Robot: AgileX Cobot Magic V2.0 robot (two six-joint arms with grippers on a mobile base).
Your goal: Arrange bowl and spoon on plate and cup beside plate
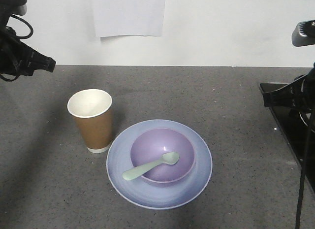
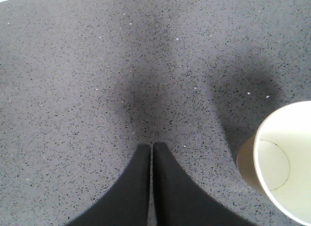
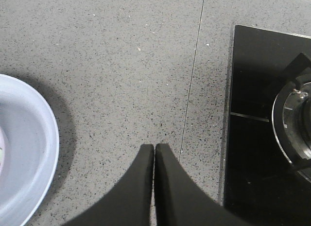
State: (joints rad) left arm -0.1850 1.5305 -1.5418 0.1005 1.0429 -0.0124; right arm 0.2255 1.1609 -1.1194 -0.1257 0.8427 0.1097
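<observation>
The lavender bowl [image 1: 163, 155] sits in the middle of the pale blue plate [image 1: 198, 180] on the grey counter. The mint-green spoon [image 1: 150, 166] lies across the bowl, scoop inside and handle over the front-left rim. The brown paper cup [image 1: 91, 120] stands upright just left of the plate, its white inside showing as the cup [image 2: 282, 160] at the right edge of the left wrist view. My left gripper [image 2: 152, 146] is shut and empty above bare counter, left of the cup. My right gripper [image 3: 154, 147] is shut and empty, hovering right of the plate [image 3: 29, 153].
A black stovetop [image 3: 262, 124] with a burner ring [image 3: 294, 126] lies along the right side of the counter [image 1: 197, 91]. A white sheet of paper [image 1: 129, 13] hangs on the back wall. Both arms are held high at the frame edges.
</observation>
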